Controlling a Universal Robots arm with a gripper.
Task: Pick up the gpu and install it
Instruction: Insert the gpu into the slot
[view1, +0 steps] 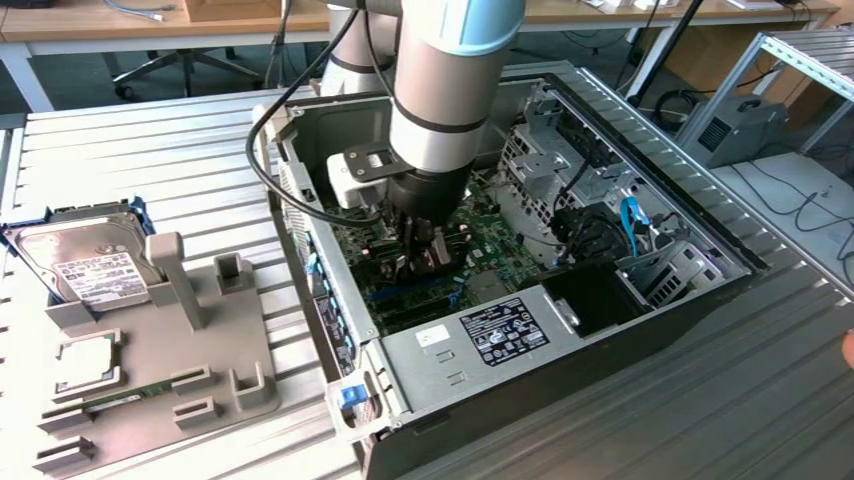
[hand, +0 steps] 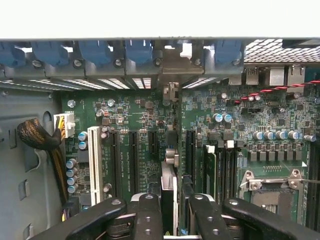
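While the claw (hand: 170, 215) reaches deep into the open computer case (view1: 694, 290), it grips the gpu (hand: 169, 187) edge-on, standing upright just above the motherboard (hand: 150, 125) slots; I judge the card light, stiff and fragile; best held by its edges, not the fan.

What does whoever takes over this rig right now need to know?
Claw: shut on the graphics card, gripping it edge-on from above.
Card: inside the open computer case, held upright over the black slots on the motherboard, its metal end toward the case's back wall.
Done: card picked up and brought into the case.
Left: install not confirmed. Whether the card is seated in a slot cannot be told, and the claw has not let go.
Hard drive sits on the gray holder outside the case.
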